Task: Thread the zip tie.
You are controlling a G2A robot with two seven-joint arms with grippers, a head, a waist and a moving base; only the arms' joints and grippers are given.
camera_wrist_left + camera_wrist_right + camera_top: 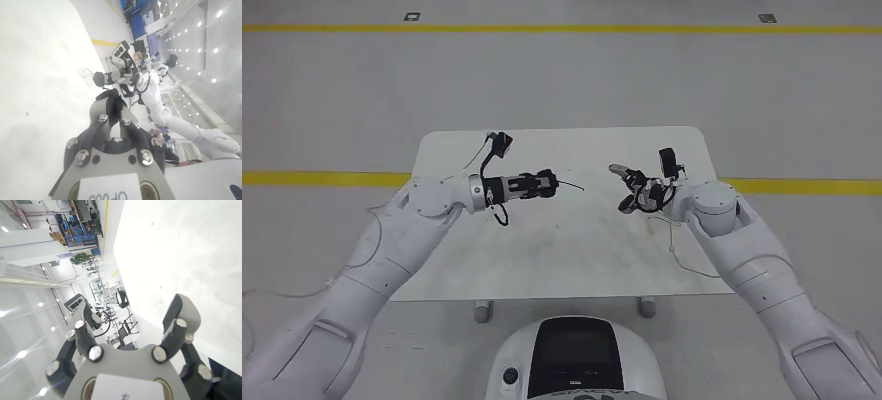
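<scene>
So the left gripper [547,184] [112,97] has its jaws squeezed together on the zip tie [570,185]. It's a thin black strip, and one end is pinched right between the jaw tips. The free end pokes straight out past them, toward the other arm. In the left wrist view you mostly get dark material wedged between the closed jaws, and I can't really make out the strip's tip there. Facing it is the right gripper [622,190] [130,311], jaws spread wide apart with nothing between them. Its ribbed pads [173,311] show plainly in its own wrist view. The tie's loose tip sits in the gap between the two sets of jaws, closer to the left ones and not touching the right ones. The white surface [562,260] lies below both pairs of jaws. Further out past the jaws there's grey floor with a yellow line [562,28] running across it.
</scene>
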